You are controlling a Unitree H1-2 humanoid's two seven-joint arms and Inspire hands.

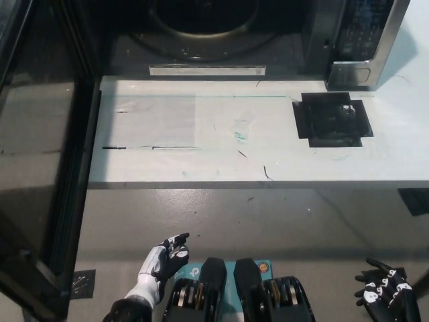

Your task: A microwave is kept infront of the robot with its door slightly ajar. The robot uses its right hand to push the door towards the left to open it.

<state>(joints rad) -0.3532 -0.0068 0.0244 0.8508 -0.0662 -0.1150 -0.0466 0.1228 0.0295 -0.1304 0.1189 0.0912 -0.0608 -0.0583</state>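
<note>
- Head view: the microwave (268, 40) stands at the far edge of the white bench (201, 161), its cavity open to the camera, with the round turntable (204, 17) showing inside.
- The microwave door (37, 154) is swung wide out past the bench's left edge; its dark glass panel fills the left side of the picture and reaches down toward the floor (268, 221).
- The control panel (365, 30) sits at the microwave's right end, near the bench's far right corner.
- A black square patch (333, 119) lies on the bench toward its right edge, just in front of the control panel.
- The white left hand (166, 258) hangs low over the floor, near the bench's front edge, fingers loosely curled and holding nothing.
- The black right hand (387, 290) rests at the lower right, well apart from the door, fingers spread and empty.
</note>
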